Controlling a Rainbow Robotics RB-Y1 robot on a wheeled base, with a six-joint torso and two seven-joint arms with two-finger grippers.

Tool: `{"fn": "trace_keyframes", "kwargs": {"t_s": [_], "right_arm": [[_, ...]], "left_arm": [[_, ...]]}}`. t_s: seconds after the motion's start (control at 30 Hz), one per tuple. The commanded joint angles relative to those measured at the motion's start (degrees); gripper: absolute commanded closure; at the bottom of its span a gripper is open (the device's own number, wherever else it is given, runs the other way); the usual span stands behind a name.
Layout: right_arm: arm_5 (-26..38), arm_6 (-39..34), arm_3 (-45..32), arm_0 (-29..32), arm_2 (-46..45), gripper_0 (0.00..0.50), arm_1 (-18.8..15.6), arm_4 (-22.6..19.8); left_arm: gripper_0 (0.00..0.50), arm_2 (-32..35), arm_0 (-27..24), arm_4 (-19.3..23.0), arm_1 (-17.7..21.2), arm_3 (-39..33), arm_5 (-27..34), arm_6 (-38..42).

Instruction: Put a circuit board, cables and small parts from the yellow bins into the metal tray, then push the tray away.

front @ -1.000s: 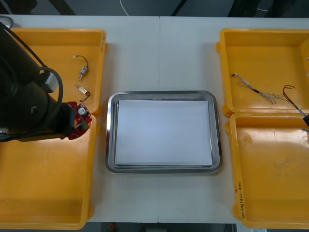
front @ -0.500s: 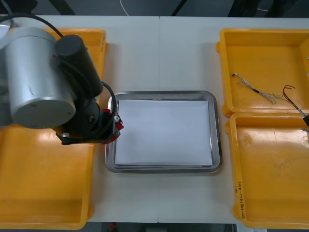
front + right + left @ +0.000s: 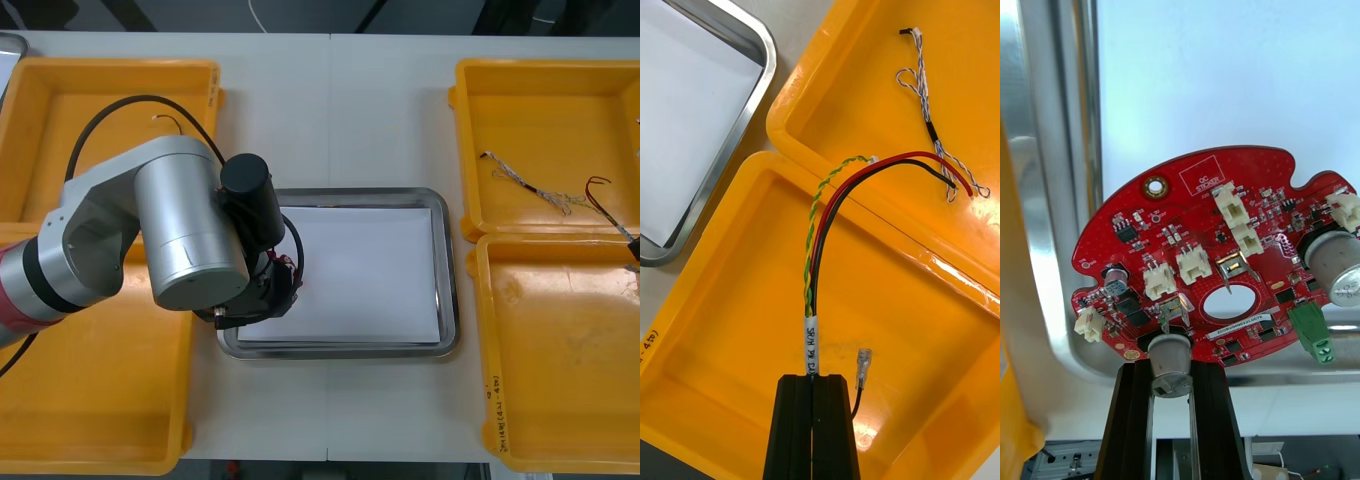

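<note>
My left gripper [image 3: 1174, 371] is shut on a silver capacitor at the edge of a round red circuit board [image 3: 1217, 247] and holds it just above the white inside of the metal tray [image 3: 1052, 187], close to its left rim. From the front, the left arm covers the tray's [image 3: 445, 270] left part, and a sliver of the board [image 3: 291, 266] peeks out under the wrist. My right gripper [image 3: 818, 382] is shut on a red and yellow cable [image 3: 827, 217] with a black strand. It holds the cable above the near right yellow bin [image 3: 730, 300].
A twisted blue and white cable [image 3: 525, 183] lies in the far right bin [image 3: 550, 100], also seen as the blue and white cable [image 3: 929, 97]. A small metal part [image 3: 166, 119] shows in the far left bin [image 3: 60, 110]. The near left bin [image 3: 90, 400] lies under the arm.
The left arm has swung right with the circuit board, from over the left bins to over the tray's left part. The right-hand bins and cables look the same.
</note>
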Motion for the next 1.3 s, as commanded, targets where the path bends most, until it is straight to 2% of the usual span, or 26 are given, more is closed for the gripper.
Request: {"fn": "trace_keyframes", "kwargs": {"t_s": [0.03, 0.23, 0.47, 0.53, 0.57, 0.63, 0.7, 0.9, 1.07, 1.2, 1.3], "right_arm": [[0.2, 0.1, -1.2, -0.8, 0.4, 0.5, -2.2, 0.2], [0.2, 0.1, -1.2, -0.8, 0.4, 0.5, -2.2, 0.3], [0.2, 0.1, -1.2, -0.8, 0.4, 0.5, -2.2, 0.3], [0.2, 0.1, -1.2, -0.8, 0.5, 0.5, -2.2, 0.4], [0.2, 0.1, -1.2, -0.8, 0.5, 0.5, -2.2, 0.3], [0.2, 0.1, -1.2, -0.8, 0.6, 0.5, -2.2, 0.4], [0.2, 0.1, -1.2, -0.8, 0.6, 0.5, -2.2, 0.4], [0.2, 0.3, -1.2, -0.8, 0.6, 0.5, -2.2, 0.3], [0.2, 0.4, -1.2, -0.8, 0.7, 0.5, -2.2, 0.0], [0.2, 0.5, -1.2, -1.5, 1.8, 0.5, -2.2, 0.1], [0.2, 0.4, -1.2, -3.0, 3.5, 0.5, -2.2, 0.2]], "left_arm": [[0.5, -4.1, -2.2, -3.2, -2.4, 1.8, -2.4, 3.2], [0.499, -6.1, -2.2, -4.9, -3.4, 4.2, -4.0, 4.1], [0.488, -7.3, -2.1, -4.8, -3.7, 4.8, -4.7, 5.3], [0.325, -7.7, -2.2, -5.2, -3.7, 4.8, -4.7, 5.5], [0.281, -7.8, -2.2, -5.3, -3.7, 4.8, -4.7, 5.6], [0.128, -7.9, -2.2, -5.6, -3.7, 4.8, -4.8, 5.8], [0.057, -8.0, -2.1, -5.7, -3.7, 4.8, -4.8, 5.9], [0.0, -7.9, -2.3, -5.7, -3.6, 4.5, -4.8, 6.2], [0.0, -6.5, -2.2, -5.6, -2.6, 2.5, -3.6, 6.7], [0.0, -3.1, -2.2, -4.9, -1.7, -1.0, 1.0, 7.4], [0.0, 1.5, -2.2, -2.6, -0.7, -3.2, 4.4, 7.3]]}}
